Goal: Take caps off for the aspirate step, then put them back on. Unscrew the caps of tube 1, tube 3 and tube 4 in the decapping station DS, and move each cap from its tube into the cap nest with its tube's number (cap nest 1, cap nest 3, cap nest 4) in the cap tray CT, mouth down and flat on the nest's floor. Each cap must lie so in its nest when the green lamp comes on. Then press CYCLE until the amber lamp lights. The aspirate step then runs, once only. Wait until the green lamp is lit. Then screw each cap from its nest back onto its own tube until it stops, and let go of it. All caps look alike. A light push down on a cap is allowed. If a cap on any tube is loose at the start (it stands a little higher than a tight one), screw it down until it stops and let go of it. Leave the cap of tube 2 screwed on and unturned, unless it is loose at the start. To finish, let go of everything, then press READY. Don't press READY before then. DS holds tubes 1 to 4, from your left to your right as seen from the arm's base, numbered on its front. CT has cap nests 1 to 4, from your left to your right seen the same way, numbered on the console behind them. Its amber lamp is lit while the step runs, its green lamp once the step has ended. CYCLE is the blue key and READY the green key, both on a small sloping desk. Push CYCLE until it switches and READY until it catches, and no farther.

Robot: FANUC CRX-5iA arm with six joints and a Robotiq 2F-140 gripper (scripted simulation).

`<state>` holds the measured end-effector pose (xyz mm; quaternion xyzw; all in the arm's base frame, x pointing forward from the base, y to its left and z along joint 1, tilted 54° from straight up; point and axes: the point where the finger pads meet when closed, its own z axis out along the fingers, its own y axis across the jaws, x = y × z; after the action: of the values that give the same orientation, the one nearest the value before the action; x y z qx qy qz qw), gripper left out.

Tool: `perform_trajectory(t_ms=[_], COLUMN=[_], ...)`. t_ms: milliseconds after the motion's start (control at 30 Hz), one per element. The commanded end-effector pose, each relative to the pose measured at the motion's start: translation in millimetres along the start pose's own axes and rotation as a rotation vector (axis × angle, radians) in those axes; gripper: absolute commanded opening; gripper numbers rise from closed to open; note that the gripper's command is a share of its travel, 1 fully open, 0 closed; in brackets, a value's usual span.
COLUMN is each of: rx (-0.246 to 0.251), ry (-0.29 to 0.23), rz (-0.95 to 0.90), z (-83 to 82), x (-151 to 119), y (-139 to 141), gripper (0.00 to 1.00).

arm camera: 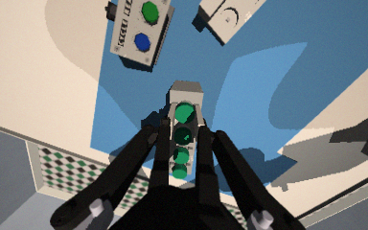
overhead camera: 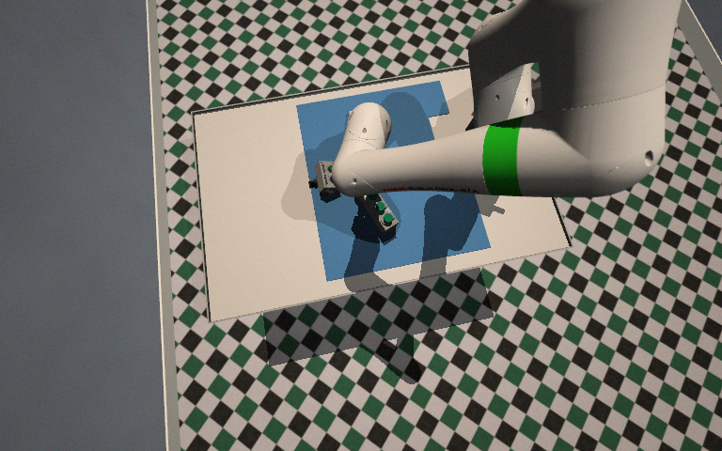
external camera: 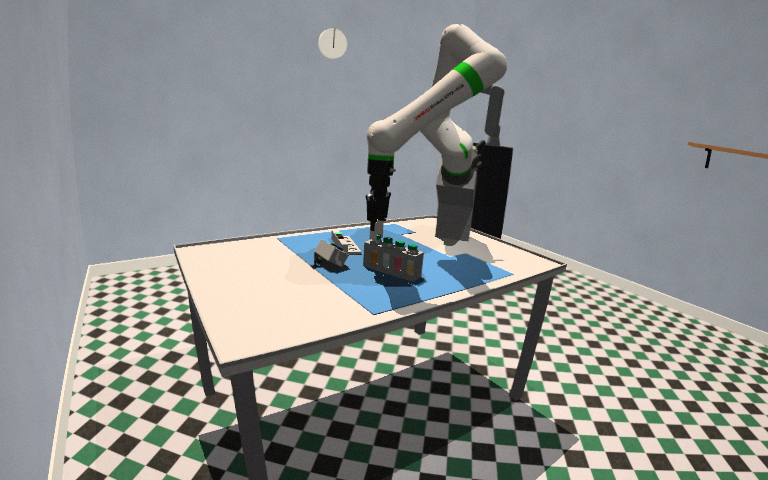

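Observation:
The decapping station DS (external camera: 393, 267) (arm camera: 187, 89) (overhead camera: 392, 226) stands on the blue mat (external camera: 396, 294) with a green cap on each tube. My gripper (external camera: 377, 230) (arm camera: 185, 111) points straight down over the end tube nearest the key desk, tube 4. It is shut on that tube's cap (arm camera: 184, 111), which sits on its tube. The three other caps (arm camera: 183, 135) (arm camera: 181, 155) (arm camera: 179, 171) (overhead camera: 388, 218) stay on their tubes. The cap tray CT (arm camera: 216, 24) lies beyond the station, and the nest in view is empty. In the top view the arm hides my gripper.
The key desk (arm camera: 128, 35) (overhead camera: 322, 178) stands left of the tray, with the green READY key (arm camera: 149, 11) and the blue CYCLE key (arm camera: 142, 42). The table (external camera: 254, 294) has an edge close behind my gripper in the wrist view. A black box (external camera: 491, 189) stands behind the arm's base.

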<state>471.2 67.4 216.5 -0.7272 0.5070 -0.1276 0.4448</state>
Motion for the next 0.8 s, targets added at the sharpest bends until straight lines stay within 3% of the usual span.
perform_trajectory(t_ms=[0, 267, 533, 567, 767], rx=[-0.012, -0.010, -0.010, -0.010, -0.010], ry=[0.017, 0.018, 0.018, 0.018, 0.018], rz=[0.131, 0.383, 0.383, 0.383, 0.383], z=[0.4, 0.8, 0.8, 0.8, 0.8], x=[-0.3, -0.3, -0.3, -0.3, -0.3], y=[-0.2, -0.2, -0.2, -0.2, -0.2], gripper=[0.00, 0.00, 0.00, 0.35, 0.35])
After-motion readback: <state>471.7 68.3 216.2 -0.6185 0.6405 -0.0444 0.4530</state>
